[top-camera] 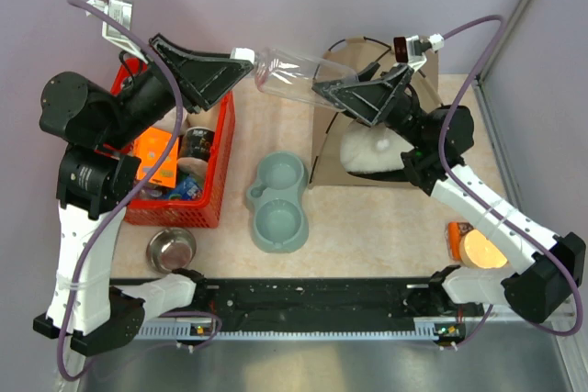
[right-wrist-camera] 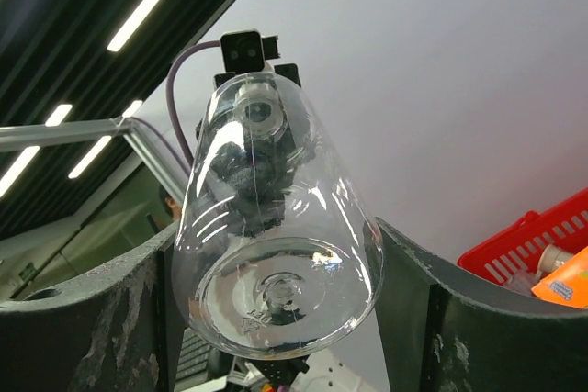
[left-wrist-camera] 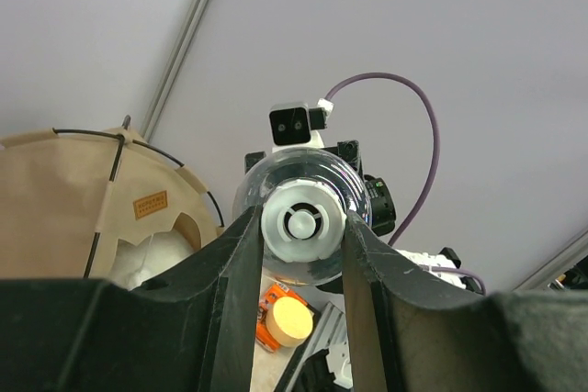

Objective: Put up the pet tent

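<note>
— What has the left pincer (left-wrist-camera: 301,225) got?

— It is pinching the white cap (left-wrist-camera: 301,218) of a clear plastic bottle (top-camera: 289,71), one finger on each side of the neck.

— And the right pincer (right-wrist-camera: 276,293)?

— Pressed against the other end of that bottle, its fingers on either side of the base. The bottle lies roughly level in the air between the two, above the table (top-camera: 367,218).

— Where is the tent (top-camera: 327,140)?

— Standing at the back right of the table, under and behind the right pincer. It is tan, with thin dark poles (left-wrist-camera: 110,190) crossing at the top and a small brown label (left-wrist-camera: 152,205) above the doorway. A white cushion (top-camera: 372,153) lies inside.

— What else is around?

— A red basket (top-camera: 216,162) full of items on the left, a grey double bowl (top-camera: 277,201) in the middle, and a steel bowl (top-camera: 171,247) near the left arm's base.
</note>
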`<state>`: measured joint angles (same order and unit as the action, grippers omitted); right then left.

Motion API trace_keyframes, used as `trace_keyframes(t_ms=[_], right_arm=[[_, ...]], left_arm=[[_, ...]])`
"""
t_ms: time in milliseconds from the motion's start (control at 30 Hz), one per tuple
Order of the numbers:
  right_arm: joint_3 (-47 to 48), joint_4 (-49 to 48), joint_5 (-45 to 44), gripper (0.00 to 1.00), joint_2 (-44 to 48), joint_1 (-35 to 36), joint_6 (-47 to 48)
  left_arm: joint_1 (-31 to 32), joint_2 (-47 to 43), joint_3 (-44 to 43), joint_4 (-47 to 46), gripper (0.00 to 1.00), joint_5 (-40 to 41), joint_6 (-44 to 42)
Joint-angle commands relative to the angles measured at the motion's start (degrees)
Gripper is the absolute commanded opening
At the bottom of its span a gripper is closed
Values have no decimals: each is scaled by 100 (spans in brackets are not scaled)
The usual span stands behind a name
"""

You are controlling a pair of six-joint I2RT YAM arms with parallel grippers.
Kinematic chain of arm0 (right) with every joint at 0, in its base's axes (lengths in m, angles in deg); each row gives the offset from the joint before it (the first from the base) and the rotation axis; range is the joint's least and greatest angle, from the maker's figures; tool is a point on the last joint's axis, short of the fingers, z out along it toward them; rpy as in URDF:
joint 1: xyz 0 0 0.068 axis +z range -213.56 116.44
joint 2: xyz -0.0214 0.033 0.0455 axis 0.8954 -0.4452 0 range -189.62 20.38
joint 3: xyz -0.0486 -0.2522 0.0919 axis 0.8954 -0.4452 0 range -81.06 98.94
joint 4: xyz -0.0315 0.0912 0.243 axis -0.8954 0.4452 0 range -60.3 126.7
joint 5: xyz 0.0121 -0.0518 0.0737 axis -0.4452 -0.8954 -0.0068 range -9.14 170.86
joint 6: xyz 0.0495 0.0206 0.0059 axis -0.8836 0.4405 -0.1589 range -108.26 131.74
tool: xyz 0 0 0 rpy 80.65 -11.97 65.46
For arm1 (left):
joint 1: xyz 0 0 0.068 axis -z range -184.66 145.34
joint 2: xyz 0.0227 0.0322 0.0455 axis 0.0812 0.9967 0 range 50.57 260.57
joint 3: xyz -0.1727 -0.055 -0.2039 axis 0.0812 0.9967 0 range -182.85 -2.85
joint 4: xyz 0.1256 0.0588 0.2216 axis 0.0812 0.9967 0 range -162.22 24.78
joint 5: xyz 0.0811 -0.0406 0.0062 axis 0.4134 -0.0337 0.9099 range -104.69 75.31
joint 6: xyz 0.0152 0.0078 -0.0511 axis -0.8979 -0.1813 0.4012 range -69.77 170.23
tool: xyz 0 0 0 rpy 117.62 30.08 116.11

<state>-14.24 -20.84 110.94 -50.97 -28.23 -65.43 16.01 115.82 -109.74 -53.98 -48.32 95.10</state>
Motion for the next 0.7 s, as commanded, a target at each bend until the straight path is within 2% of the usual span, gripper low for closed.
trace_keyframes(t_ms=[0, 33, 67, 133, 200, 300, 433, 533, 667], right_arm=[[129, 324, -125, 47, 156, -79, 245], [137, 448, -178, 46, 183, -79, 333], [155, 649, -213, 46, 209, -88, 438], [277, 1254, -249, 46, 271, -97, 745], [453, 2168, -354, 46, 315, -97, 1281], [796, 3651, -547, 45, 333, -97, 2141], [1498, 5657, -820, 43, 70, -88, 3389], [1789, 6599, -996, 41, -246, -62, 4067], [2167, 7610, -1557, 39, -773, 289, 4823]], left_arm=[[-28, -118, 63, 74, 14, 49, -179], [-28, -136, 72, 170, 34, 110, -258], [-28, -188, 98, 284, 46, 198, -354], [-28, -302, 160, 539, 61, 461, -600], [-36, -434, 186, 951, 71, 996, -969], [-28, -654, 90, 1882, 78, 2356, -2029], [-28, -751, -86, 3280, 82, 4905, -3245], [-28, -725, -77, 3773, 83, 5278, -3537], [-28, -821, 177, 3705, 83, 4920, -3388]])
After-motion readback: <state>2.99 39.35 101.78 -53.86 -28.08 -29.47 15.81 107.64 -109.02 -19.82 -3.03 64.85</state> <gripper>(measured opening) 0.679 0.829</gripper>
